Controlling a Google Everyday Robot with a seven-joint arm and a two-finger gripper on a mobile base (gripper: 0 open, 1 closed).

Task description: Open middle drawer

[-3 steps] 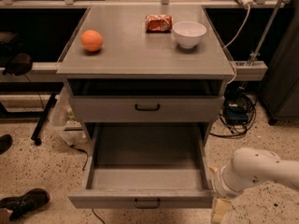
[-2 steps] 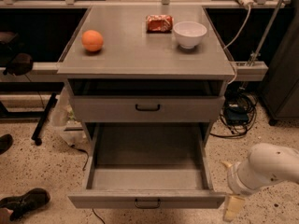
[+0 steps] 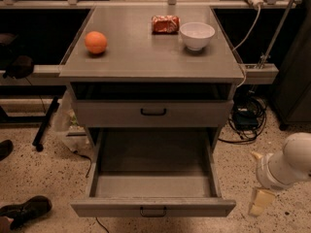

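A gray cabinet (image 3: 146, 52) stands in the middle of a speckled floor (image 3: 39, 174), seen from above and in front.

Left of the cabinet, a black shoe (image 3: 26, 210) lies on the floor near the lower picture edge. A black stand leg (image 3: 44, 125) slants across the floor farther back. A crumpled plastic bag (image 3: 68, 123) sits just beside the cabinet's left wall. Open floor lies between the shoe and the cabinet.

On the cabinet top, an orange (image 3: 95, 42) rests near the left edge. A red packet (image 3: 165, 24) lies toward the back, with a white bowl (image 3: 197, 35) just beside it on the right.

Below the top is a dark gap, then a shut drawer with a small front (image 3: 121, 114) and a black bar handle (image 3: 153, 112).

Beneath it, the middle drawer (image 3: 153, 183) is pulled far out of the cabinet toward the viewer. Its plain gray box interior is exposed. Its front edge, with a black handle (image 3: 153, 211), reaches nearly to the lower picture edge.

Right of the cabinet, black cables (image 3: 248, 123) coil on the floor near its right wall.

At the lower right, the robot's white arm (image 3: 291, 164) comes in from the picture edge. Its gripper (image 3: 261, 201) hangs low over the floor. It is near the pulled-out drawer's right front corner but apart from it, with a strip of floor between. The gripper is open.
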